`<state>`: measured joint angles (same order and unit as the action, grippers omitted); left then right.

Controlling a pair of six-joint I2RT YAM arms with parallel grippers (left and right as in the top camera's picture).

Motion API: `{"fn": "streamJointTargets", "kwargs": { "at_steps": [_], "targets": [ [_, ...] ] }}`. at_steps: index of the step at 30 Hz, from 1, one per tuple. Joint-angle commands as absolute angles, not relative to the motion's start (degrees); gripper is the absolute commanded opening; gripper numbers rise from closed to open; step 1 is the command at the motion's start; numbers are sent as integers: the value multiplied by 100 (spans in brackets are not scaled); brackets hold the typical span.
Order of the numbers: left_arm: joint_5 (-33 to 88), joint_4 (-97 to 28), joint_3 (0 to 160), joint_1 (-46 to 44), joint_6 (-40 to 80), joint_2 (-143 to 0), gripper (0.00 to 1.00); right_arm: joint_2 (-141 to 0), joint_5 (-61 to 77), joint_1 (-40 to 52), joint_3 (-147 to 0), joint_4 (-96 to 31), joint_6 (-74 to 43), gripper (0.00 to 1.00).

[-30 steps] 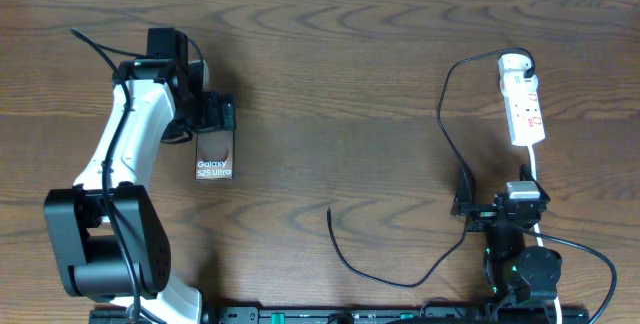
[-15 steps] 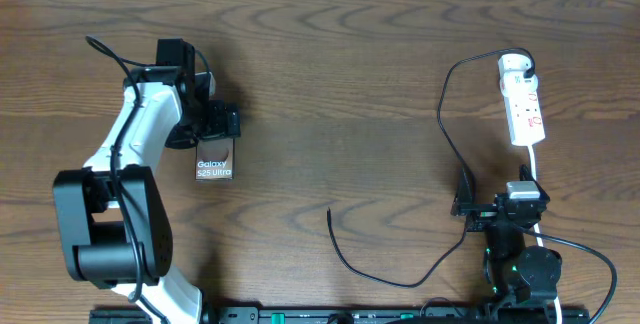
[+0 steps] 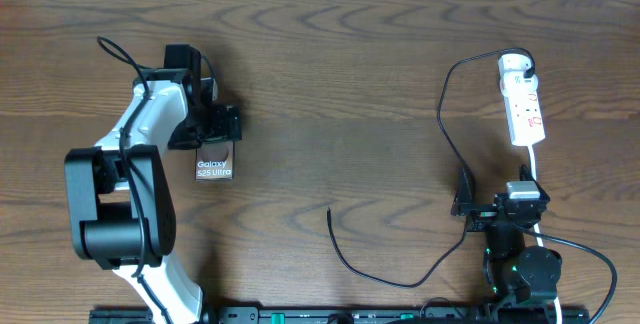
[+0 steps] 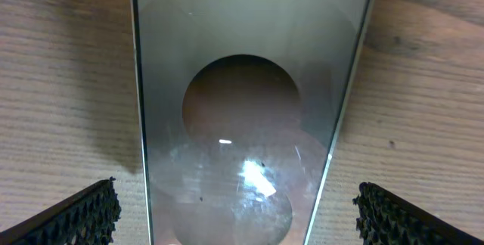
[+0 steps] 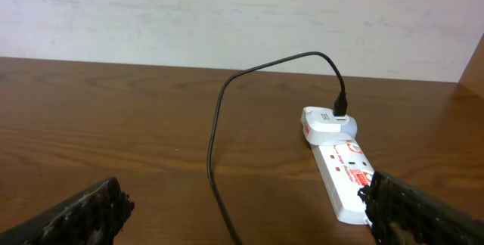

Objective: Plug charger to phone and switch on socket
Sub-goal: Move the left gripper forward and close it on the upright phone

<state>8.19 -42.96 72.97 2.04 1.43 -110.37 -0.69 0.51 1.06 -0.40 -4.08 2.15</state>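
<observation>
Now: phone, lettered "Galaxy S25 Ultra", flat on counter, left side, straddled by spread left hand. Right hand spread, nearside of socket. Loose charger tip lies mid-counter.

The left arm has white shells between bulky black cylindrical joints and a thin black cable looping off it, the right arm is mostly black with a pale grey block, and both end in black, knobbly-textured fingertips.
</observation>
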Motion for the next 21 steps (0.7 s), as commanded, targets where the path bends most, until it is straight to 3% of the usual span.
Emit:
{"fn": "streamJointTargets", "kwargs": {
  "at_steps": [1, 21],
  "targets": [
    [683, -4272, 7253, 185, 108, -11148, 98, -38, 102, 73, -32, -432, 283, 99],
    [685, -4278, 7253, 185, -248, -11150, 98, -38, 102, 73, -32, -432, 283, 99]
  ]
}}
